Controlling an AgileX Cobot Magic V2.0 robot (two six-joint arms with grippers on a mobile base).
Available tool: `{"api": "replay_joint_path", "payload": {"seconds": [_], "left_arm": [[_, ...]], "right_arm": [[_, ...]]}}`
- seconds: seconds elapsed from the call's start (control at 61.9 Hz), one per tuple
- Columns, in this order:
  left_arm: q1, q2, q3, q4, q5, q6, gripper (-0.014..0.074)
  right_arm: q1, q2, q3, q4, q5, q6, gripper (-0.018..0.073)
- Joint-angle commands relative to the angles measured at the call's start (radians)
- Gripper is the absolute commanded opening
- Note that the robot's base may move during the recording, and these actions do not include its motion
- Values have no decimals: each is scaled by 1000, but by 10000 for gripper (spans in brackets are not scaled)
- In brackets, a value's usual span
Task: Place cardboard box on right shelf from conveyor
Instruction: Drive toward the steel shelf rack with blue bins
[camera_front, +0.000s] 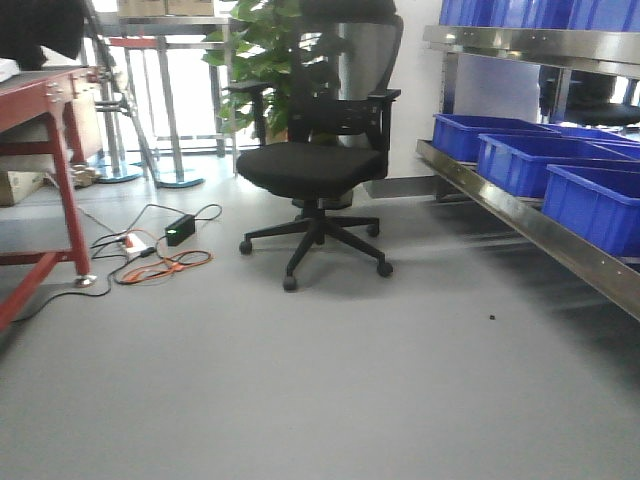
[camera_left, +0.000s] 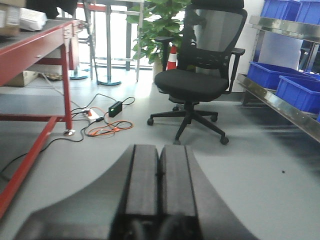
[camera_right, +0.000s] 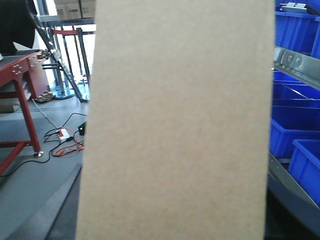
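The cardboard box (camera_right: 175, 115), plain tan and upright, fills the middle of the right wrist view and hides what lies behind it. My right gripper (camera_right: 172, 205) is shut on it, with one dark finger (camera_right: 50, 215) showing along the box's left side. The right shelf (camera_front: 530, 225) of shiny steel runs along the right wall, and its upper level (camera_right: 295, 62) shows just right of the box. The conveyor (camera_front: 40, 95) with red frame and legs stands at the far left. My left gripper (camera_left: 159, 172) is shut with nothing in it, hanging above the grey floor.
A black office chair (camera_front: 315, 160) stands mid-floor ahead. Blue plastic bins (camera_front: 520, 160) sit on the shelf. Cables and a power strip (camera_front: 160, 250) lie on the floor near the conveyor leg. A potted plant (camera_front: 260, 60) stands behind the chair.
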Motion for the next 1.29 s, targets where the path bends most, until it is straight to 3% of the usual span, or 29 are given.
{"api": "replay_joint_path", "payload": {"seconds": [0.0, 1.276], "left_arm": [[-6, -12, -4, -7, -90, -5, -119], [-4, -12, -4, -7, -90, -5, -119]], "right_arm": [[-5, 13, -26, -15, -104, -9, 214], [-5, 13, -26, -15, -104, -9, 214]]}}
